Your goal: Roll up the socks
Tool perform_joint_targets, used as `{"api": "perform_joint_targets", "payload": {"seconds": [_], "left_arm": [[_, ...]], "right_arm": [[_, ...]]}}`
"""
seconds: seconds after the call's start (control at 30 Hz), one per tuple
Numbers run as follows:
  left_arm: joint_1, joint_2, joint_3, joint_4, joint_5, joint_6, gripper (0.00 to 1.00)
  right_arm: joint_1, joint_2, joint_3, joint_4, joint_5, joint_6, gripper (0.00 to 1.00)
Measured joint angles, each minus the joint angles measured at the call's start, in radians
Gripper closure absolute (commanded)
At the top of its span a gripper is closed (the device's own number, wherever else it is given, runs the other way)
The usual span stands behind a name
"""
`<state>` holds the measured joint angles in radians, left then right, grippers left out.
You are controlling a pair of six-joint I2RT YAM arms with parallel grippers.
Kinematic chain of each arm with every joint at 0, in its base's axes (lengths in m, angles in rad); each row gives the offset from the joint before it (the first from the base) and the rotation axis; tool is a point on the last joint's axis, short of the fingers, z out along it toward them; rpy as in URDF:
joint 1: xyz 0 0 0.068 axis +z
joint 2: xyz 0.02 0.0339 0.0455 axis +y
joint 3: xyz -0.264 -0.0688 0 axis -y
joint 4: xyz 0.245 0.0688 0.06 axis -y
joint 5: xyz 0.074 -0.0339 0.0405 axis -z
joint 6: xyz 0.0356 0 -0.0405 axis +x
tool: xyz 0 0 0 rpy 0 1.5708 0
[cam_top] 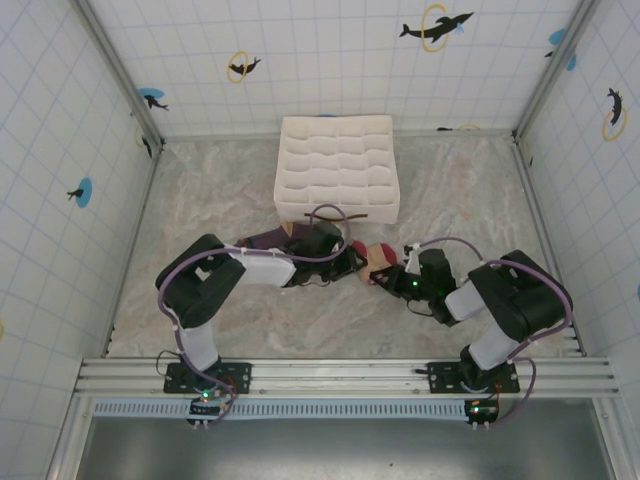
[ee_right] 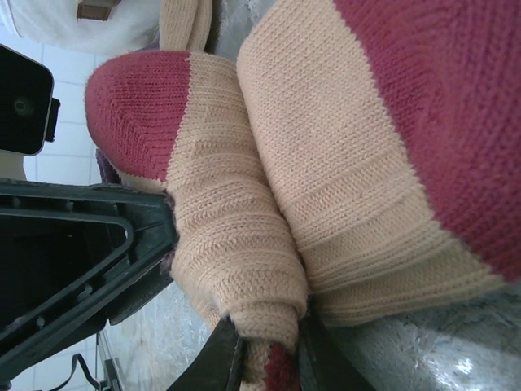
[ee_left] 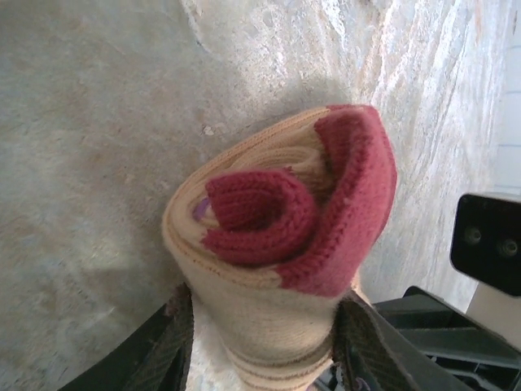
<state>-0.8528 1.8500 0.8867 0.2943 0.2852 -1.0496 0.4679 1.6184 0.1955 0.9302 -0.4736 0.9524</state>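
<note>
At the near edge of the marbled table the two arms rise from their bases and bend inward, meeting at about the middle of the surface. The left gripper and the right gripper face each other there, with the beige sock between them.

In the left wrist view the beige sock is a fat, loose roll lying on the table. Its outer wrap is pale beige knit. A dark red patch curls over the open end, and a second dark red fold is tucked into the centre of the spiral, where a sliver of purple also shows. The left gripper is partly closed around the roll, one black finger pressed to each side of it.

In the right wrist view the beige sock shows ribbed beige bands and broad dark red areas. The right gripper is almost closed. Its fingers pinch a narrow fold of the beige knit, which has a bit of dark red at its end.

Just behind the left forearm, the purple sock lies on the table, a tan patch at its right end, and passes under the arm toward the roll.

Farther back, the white gridded organiser box stands near the rear wall, apart from both grippers.
</note>
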Motion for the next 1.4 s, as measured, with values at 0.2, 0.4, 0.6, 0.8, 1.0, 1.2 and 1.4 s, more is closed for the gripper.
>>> {"api": "perform_joint_targets", "payload": {"seconds": [0.2,0.4,0.6,0.8,1.0,1.2,1.4], "left_arm": [[0.0,0.019,0.014,0.018,0.009,-0.008,0.88],[0.008,0.015,0.026,-0.015,0.013,-0.005,0.99],[0.044,-0.039,0.016,-0.114,0.004,0.006,1.0],[0.062,-0.112,-0.042,-0.171,-0.002,0.006,1.0],[0.062,-0.156,-0.1,-0.166,0.003,-0.002,1.0],[0.062,-0.184,-0.134,-0.156,0.005,-0.007,1.0],[0.062,-0.188,-0.14,-0.154,0.01,-0.014,0.98]], "right_arm": [[-0.005,-0.038,0.001,-0.049,-0.006,-0.031,0.66],[0.027,-0.232,0.039,-0.331,0.064,-0.184,0.37],[0.146,-0.392,0.159,-0.595,0.236,-0.4,0.24],[0.342,-0.412,0.235,-0.705,0.487,-0.602,0.23],[0.521,-0.32,0.278,-0.701,0.69,-0.767,0.25],[0.593,-0.175,0.307,-0.665,0.821,-0.848,0.27],[0.628,-0.071,0.338,-0.609,0.913,-0.873,0.33]]}}
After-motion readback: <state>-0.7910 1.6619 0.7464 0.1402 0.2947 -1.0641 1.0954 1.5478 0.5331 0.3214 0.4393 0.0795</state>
